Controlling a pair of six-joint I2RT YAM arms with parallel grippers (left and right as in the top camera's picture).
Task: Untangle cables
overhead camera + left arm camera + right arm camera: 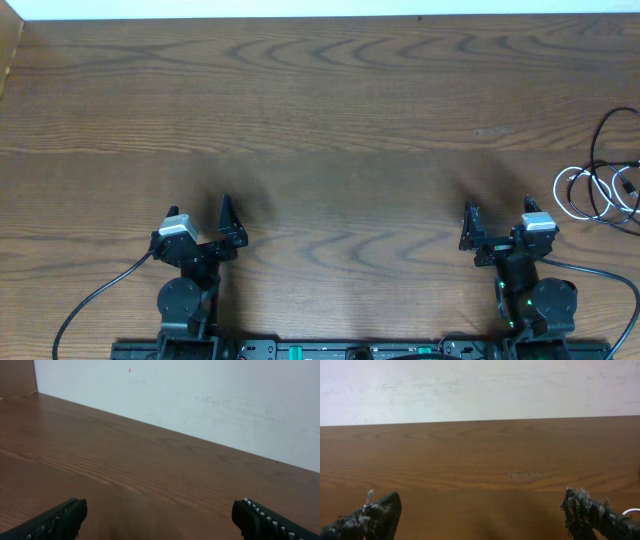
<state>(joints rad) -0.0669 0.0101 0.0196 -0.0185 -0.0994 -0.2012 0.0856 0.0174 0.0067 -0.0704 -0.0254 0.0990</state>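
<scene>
Left tool [160, 516] and right tool [480, 515] gape wide, empty; I judge the cables [603, 192] light and floppy, best pinched near a plug end.

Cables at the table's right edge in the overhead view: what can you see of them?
The cables lie in a small tangle on the wooden table, hard against the picture's right edge, which cuts part of them off. One thin white cord coils in a few small loops. Thin black cords arc above it and cross through it. All look flexible and plastic-coated. Plug ends are too small to make out. Only the table touches them.
</scene>
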